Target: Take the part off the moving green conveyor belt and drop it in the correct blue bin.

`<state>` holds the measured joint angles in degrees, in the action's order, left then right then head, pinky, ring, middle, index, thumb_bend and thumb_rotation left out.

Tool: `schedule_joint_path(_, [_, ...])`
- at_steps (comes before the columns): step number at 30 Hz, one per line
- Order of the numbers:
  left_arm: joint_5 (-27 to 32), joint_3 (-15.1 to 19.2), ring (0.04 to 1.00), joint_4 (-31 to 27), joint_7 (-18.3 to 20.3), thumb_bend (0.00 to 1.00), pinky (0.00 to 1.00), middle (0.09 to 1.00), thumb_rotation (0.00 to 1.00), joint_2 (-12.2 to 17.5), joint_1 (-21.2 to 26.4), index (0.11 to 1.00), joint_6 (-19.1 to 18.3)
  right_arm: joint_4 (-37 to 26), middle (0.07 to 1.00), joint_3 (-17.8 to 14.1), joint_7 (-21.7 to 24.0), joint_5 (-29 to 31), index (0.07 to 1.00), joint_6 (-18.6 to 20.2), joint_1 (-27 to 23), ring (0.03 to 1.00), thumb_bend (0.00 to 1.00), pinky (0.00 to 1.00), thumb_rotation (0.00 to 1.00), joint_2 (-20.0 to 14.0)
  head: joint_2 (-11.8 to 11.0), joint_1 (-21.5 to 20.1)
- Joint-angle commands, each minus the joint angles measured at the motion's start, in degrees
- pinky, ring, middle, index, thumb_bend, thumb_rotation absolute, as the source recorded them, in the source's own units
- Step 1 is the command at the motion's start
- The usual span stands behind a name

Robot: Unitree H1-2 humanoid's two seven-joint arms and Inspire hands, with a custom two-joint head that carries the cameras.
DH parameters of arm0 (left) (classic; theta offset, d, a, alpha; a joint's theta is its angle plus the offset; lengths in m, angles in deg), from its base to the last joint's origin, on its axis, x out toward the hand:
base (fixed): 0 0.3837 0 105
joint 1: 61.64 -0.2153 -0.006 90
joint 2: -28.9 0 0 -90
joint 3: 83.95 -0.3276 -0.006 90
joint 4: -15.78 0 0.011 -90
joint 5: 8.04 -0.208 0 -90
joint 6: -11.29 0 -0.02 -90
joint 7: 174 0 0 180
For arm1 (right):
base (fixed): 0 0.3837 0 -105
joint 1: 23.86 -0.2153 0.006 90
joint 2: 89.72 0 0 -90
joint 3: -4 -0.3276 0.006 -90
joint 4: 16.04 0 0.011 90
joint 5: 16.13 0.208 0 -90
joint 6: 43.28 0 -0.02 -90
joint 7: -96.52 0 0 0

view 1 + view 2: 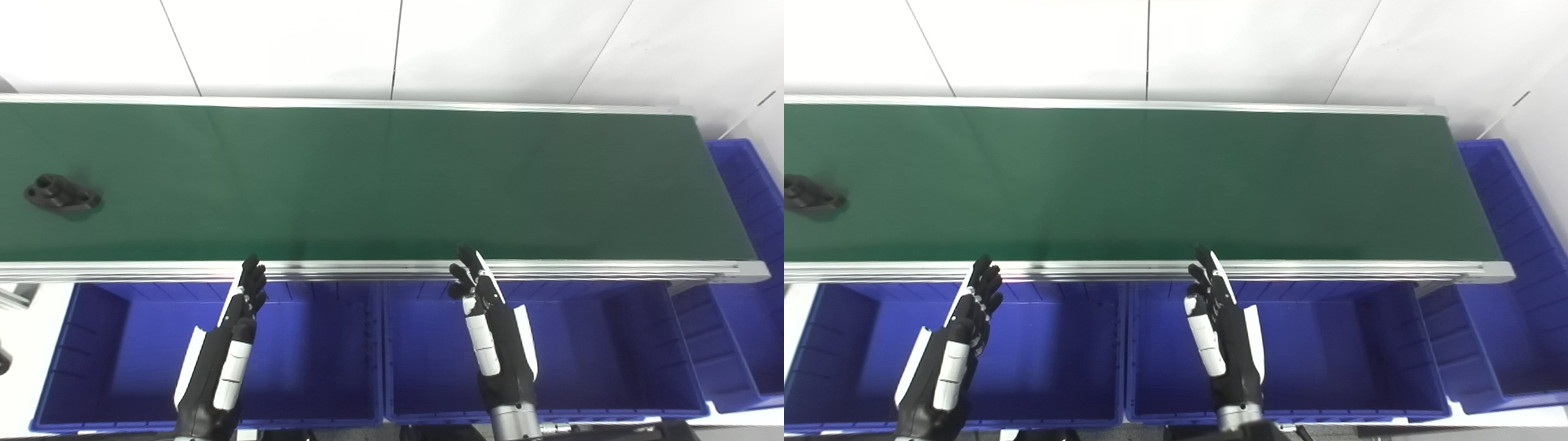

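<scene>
Two hands are raised in front of you, both empty. Your left hand (229, 343) is held edge-on above the left blue bin (92, 367), fingers extended and lying close together, with the fingertips (252, 269) reaching up to the near aluminium rail (367, 269) of the conveyor. It grips nothing. Your right hand (493, 331) stands over the middle blue bin (612, 361) in a similar upright pose, fingers extended and slightly fanned, thumb set a little apart, tips just at the rail. It also grips nothing.

Both bins sit directly below the near edge of the conveyor, side by side and touching along a shared wall. Their interiors appear bare where visible. A third blue bin (747, 202) stands at the right end of the belt, running away from you along the belt's end.

Beyond the rail lies the green conveyor belt (392, 184), running from the left edge of the view to the third bin, bounded by a second rail on its far side. White wall panels (282, 43) rise behind it.

Locate the part (61, 194) at the far left of the belt: a dark, black piece with a flat flanged base and a raised round boss, lying on the belt surface roughly midway between the two rails. It is well apart from both hands, and nearer to your left hand than to your right.
</scene>
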<state>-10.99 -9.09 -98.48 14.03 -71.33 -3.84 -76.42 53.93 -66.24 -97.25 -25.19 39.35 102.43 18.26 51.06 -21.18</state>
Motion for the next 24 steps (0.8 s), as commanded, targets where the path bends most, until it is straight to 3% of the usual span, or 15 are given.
schedule_joint_path(1, [-0.70, -0.43, 1.000, -0.78, -0.44, 0.62, 1.00, 1.000, 1.00, -0.47, -0.12, 1.000, 2.96, -0.30, 0.951, 1.85, 0.70, -0.22, 0.931, -3.88, 0.60, 0.924, 0.78, 0.93, 0.94, 3.15, -0.09, 0.13])
schedule_joint_path(11, [-1.76, -0.83, 1.000, -0.07, -1.04, 0.59, 1.00, 1.000, 1.00, -1.41, 0.03, 1.000, 4.09, -0.67, 0.952, 1.42, 0.83, -0.94, 0.931, -3.54, 0.73, 0.946, 0.80, 1.00, 0.95, 2.66, -0.39, 0.99])
schedule_joint_path(24, [-3.05, -0.20, 1.000, 0.78, -1.68, 0.58, 1.00, 1.000, 1.00, -2.00, 0.86, 1.000, 4.72, -0.18, 0.954, 1.23, 1.35, -0.93, 0.931, -3.64, 0.61, 0.946, 0.79, 1.00, 0.94, 2.83, -0.77, 0.70])
